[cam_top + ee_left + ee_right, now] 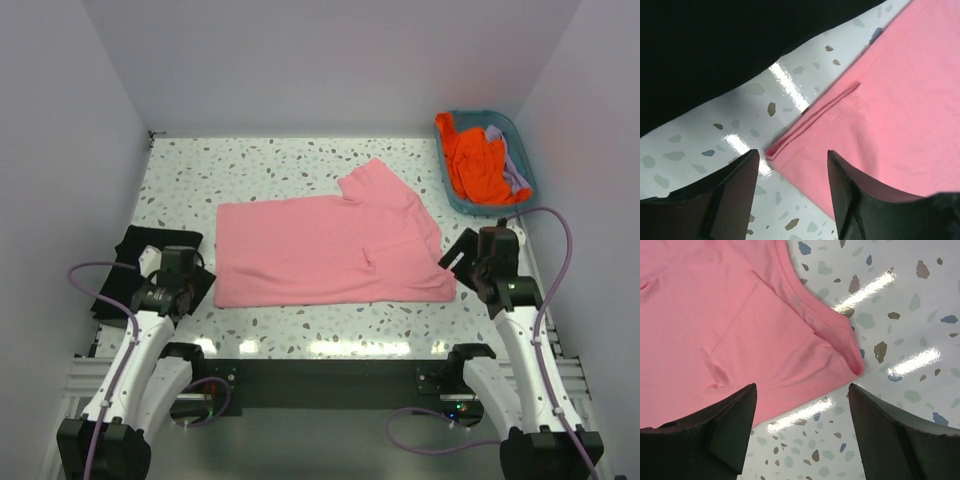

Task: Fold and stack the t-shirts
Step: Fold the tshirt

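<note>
Over the half-folded salmon-pink t-shirt (330, 250), the left gripper (793, 156) and right gripper (802, 390) are hanging open and empty, with the orange t-shirt (475, 165) waiting in the basket (482, 210).

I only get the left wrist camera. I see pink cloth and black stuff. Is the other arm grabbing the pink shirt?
Observer: No. The right gripper is open over a corner of the salmon-pink fabric t-shirt, holding nothing.
Operator: Are there more shirts?
Observer: Yes, a bright orange fabric t-shirt lies in a teal plastic basket at the far right corner of the speckled table.
Operator: Just that one?
Observer: No, a pale lavender fabric t-shirt is bunched beside it.
</note>
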Motion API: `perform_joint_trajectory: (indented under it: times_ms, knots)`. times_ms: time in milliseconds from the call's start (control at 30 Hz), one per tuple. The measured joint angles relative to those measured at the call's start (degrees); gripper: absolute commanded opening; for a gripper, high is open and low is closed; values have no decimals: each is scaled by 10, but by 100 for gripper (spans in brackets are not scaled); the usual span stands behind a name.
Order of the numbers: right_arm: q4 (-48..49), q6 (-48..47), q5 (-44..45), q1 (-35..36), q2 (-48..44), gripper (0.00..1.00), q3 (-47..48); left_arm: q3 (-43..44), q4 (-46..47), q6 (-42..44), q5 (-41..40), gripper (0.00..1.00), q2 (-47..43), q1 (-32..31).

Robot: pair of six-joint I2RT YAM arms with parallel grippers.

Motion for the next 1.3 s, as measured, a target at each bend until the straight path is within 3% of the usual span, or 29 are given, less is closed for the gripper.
perform_joint_trajectory:
  times_ms: [167,233,500,733,933,1300]
  knots:
    - [21,-35,-39,0,56,79,64,77,19,62,-17,66,18,0]
    - [46,-47,-57,3,107,79,91,115,52,91,-21,65,63,0]
    - [143,-117,-70,76,449,75,340,370,159,192,-31,57,433,-1]
    - [186,-183,-70,88,633,75,524,513,160,228,-31,50,619,-1]
    - [212,-219,-71,89,741,74,618,563,160,226,-32,47,692,-2]
    - [226,-300,-45,100,919,75,724,567,175,224,-39,38,765,-5]
